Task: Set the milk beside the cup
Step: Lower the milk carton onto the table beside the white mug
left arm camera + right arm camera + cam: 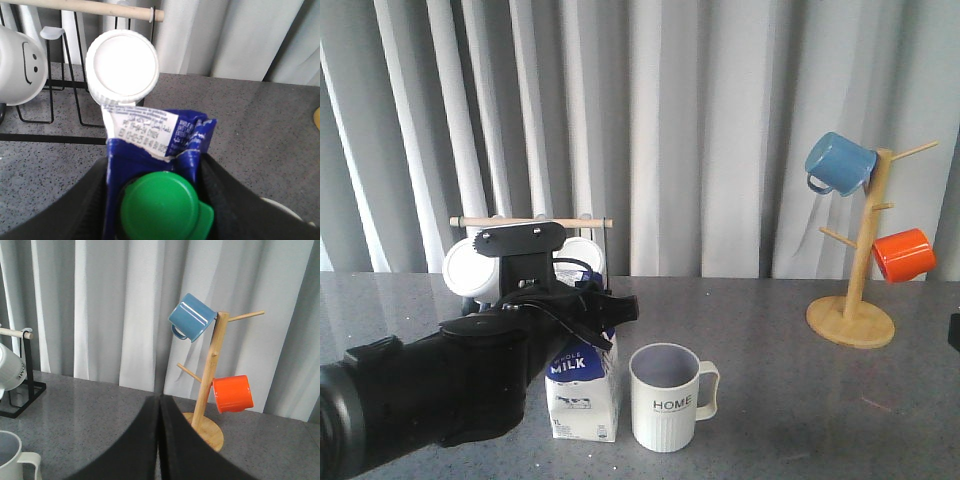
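Here, nearest the front camera, the robot's black left arm reaches in from the lower left, and its left gripper (pixel 582 318) is pinching the blue gable top of the milk (pixel 584 392), a tall carton with a white lower half and a round green cap (pixel 159 205). The wrist view shows a black finger pressed against each side of the blue top. The carton appears to rest upright on the grey speckled tabletop (pixel 790 400), just beside the cup (pixel 667 397), a pale ribbed mug lettered "HOME" whose cream handle points away from the carton. A narrow gap seems to separate them.

The right gripper (pixel 159 440) has its two black fingers pressed together on nothing, held well clear.

Farther back stand a black wire rack with a wooden rail (pixel 532 222), holding white mugs (pixel 468 268), and off to the right a wooden mug tree (pixel 860 270) with a blue mug (pixel 839 163) and an orange mug (pixel 904 254).

The likely risks: if the fingers drag on the soft folded top while opening or lifting away, the tall carton could tip into the mug. A sideways retreat could knock the rack behind.
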Robot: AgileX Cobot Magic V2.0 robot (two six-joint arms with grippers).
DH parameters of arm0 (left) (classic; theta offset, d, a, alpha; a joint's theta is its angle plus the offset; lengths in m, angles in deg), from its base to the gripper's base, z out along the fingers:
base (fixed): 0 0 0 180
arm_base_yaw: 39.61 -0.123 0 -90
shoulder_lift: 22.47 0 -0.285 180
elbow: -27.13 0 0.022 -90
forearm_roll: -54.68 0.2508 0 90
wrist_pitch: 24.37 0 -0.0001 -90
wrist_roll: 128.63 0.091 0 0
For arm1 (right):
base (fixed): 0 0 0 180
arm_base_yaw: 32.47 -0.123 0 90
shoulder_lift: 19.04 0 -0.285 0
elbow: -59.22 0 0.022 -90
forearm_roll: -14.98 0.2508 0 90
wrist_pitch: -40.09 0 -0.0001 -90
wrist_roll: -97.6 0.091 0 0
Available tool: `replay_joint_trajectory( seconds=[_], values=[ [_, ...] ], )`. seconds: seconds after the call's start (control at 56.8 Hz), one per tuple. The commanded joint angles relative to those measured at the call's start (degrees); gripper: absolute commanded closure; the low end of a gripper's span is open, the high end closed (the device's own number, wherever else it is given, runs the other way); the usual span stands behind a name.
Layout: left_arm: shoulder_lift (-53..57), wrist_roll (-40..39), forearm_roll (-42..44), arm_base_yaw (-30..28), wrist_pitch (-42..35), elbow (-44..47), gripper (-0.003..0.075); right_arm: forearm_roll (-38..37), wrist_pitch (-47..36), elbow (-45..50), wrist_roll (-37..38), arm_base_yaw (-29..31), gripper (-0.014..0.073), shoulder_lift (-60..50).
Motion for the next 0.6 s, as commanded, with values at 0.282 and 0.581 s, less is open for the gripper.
replay_joint_trajectory(
  seconds=[0.282, 0.581],
  values=[
    [2.38, -0.84, -1.88, 0.17, 0.64, -1.76, 0.0449, -0.40, -3.90, -1.57, -0.08, 0.26, 0.0602, -0.32],
    [2.38, 0.31, -1.88, 0.17, -0.24, -1.76, 0.0042, -0.40, -3.90, -1.57, -0.08, 0.26, 0.0602, -0.32]
  ],
)
